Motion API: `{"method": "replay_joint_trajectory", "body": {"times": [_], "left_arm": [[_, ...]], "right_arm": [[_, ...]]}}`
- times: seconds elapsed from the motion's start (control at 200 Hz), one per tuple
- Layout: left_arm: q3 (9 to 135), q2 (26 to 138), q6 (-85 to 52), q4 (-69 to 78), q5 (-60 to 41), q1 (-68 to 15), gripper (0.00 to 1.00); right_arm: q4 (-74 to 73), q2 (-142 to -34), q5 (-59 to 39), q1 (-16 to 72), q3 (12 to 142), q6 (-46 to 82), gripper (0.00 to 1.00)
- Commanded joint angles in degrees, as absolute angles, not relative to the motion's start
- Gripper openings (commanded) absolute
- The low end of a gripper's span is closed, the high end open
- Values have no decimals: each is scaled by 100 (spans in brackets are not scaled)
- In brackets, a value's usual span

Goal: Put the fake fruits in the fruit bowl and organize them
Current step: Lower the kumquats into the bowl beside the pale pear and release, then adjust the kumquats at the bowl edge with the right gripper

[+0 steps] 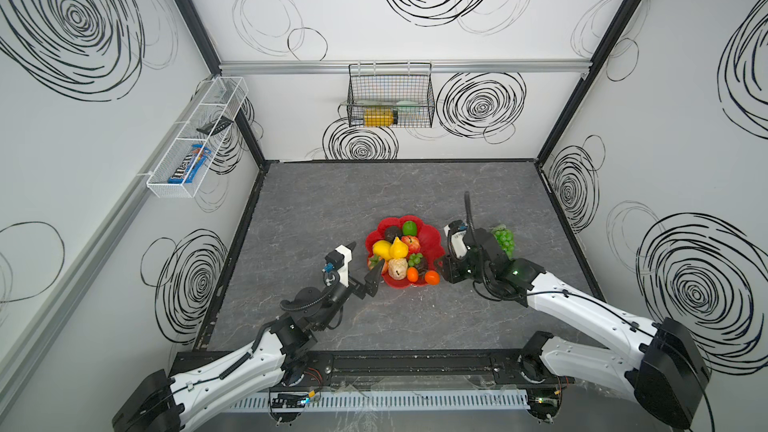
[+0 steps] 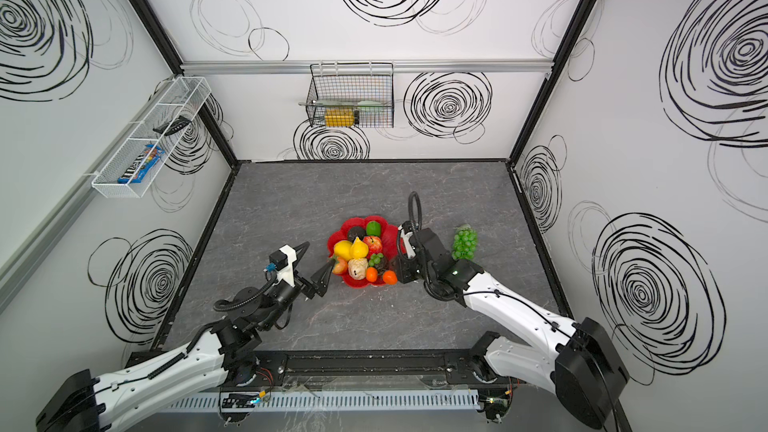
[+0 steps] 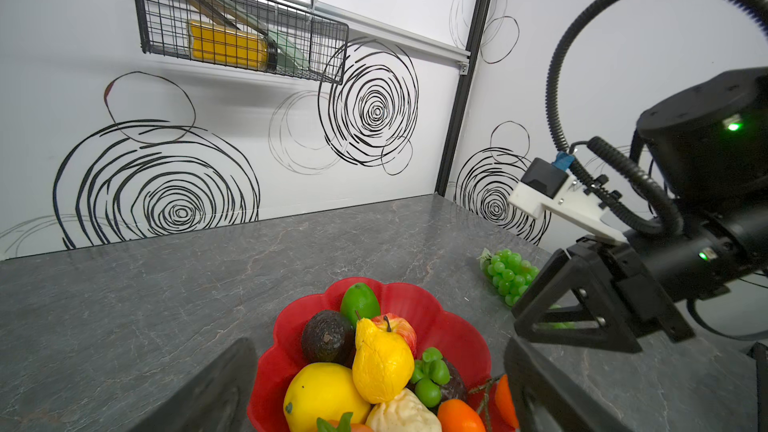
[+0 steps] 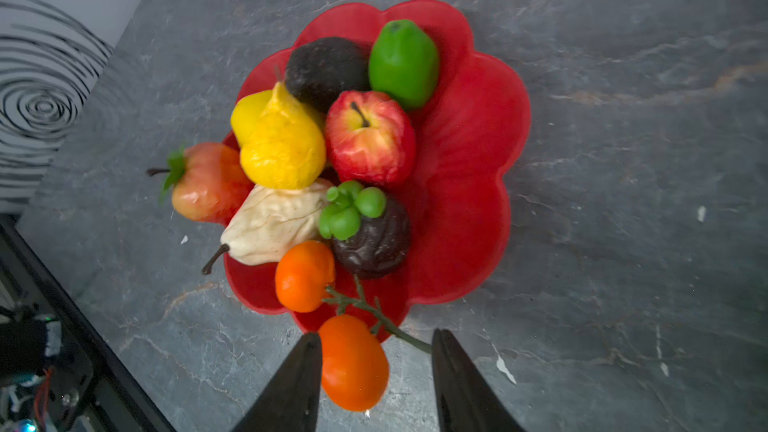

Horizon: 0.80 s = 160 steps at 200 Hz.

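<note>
- The bowl (image 1: 433, 238) is sitting mid-table (image 1: 311, 218) in both top views; clock hours below are read on it from there, with 12 toward the back wall.
- Lying inside: lime (image 4: 404, 62) at 12, avocado (image 4: 324, 70) at 11, apple (image 4: 370, 139) at centre, lemon (image 4: 247, 114) at 9, and a yellow pear (image 4: 282, 151) leaning on the lemon.
- The peach (image 4: 208, 180) is poking over the rim at 8, the beige pear (image 4: 274, 222) is resting at 7, and the mangosteen (image 4: 376, 238) at 5.
- Two oranges are sharing a twig (image 4: 374, 313): the inner orange (image 4: 304, 276) is lying at 6, and the outer orange (image 4: 353, 363) is hanging past the rim.
- The grapes (image 1: 503, 241) are lying on the table at 3, outside the bowl.
- The right gripper (image 4: 375, 334) is moving above the outer orange with its fingers half open, both standing clear of the fruit.
- The left gripper (image 1: 367, 255) is hanging at 8–9, spread wide and grasping nothing.
</note>
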<state>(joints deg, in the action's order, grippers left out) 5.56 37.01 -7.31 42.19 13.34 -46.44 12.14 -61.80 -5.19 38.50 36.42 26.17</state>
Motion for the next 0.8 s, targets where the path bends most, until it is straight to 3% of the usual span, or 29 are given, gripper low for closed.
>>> {"method": "replay_joint_trajectory", "body": {"times": [0.0, 0.43, 0.795], "left_arm": [[538, 3674, -763, 4589, 1361, -4631, 97], [538, 3674, -764, 4588, 1362, -4627, 97], [545, 3718, -755, 4605, 1336, -4637, 97]], "right_arm": [[659, -5980, -1670, 3373, 3045, 3319, 43], [176, -6760, -2618, 2938, 2823, 3652, 34], [-110, -6883, -2641, 2897, 2841, 3709, 30]]}}
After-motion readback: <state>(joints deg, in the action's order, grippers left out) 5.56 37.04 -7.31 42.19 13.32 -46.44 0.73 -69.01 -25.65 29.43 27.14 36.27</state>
